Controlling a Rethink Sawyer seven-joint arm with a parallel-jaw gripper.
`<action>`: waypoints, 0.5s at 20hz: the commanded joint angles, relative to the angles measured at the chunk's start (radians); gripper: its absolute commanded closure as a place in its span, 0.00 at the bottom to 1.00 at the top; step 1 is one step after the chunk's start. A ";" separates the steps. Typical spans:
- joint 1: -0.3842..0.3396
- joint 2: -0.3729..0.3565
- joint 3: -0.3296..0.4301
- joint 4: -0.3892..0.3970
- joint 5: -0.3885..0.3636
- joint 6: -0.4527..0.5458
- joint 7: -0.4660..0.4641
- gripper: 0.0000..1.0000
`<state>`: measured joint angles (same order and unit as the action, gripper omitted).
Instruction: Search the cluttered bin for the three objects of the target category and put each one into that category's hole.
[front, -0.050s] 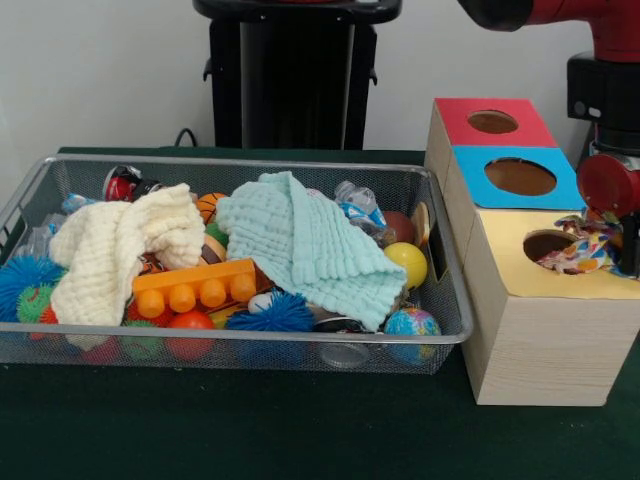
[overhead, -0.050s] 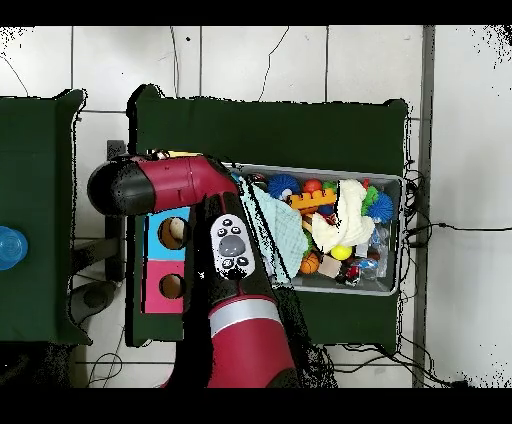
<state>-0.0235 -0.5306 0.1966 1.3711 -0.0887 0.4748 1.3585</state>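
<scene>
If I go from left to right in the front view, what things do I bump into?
Blue spiky ball → cream cloth → orange block → mint cloth → yellow ball → wooden box with red, blue and yellow tops → colorful rope toy at the yellow hole.

In the front view a wire bin (front, -0.050s: 440, 300) sat left of a wooden box (front, -0.050s: 540, 340) with three holes in its top, one behind another. Two cloths (front, -0.050s: 300, 245) lay over the bin's toys, a toy block (front, -0.050s: 195, 285) between them. The gripper held a rope toy (front, -0.050s: 580, 250) at the nearest hole (front, -0.050s: 545, 243).
</scene>
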 joint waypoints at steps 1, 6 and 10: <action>-0.048 0.008 -0.023 0.053 0.006 0.019 0.167 1.00; -0.052 0.026 -0.034 0.040 -0.017 0.046 0.132 1.00; -0.044 0.056 -0.052 0.036 -0.042 0.032 0.122 1.00</action>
<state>-0.0432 -0.5307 0.1705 1.3709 -0.0903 0.4748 1.3585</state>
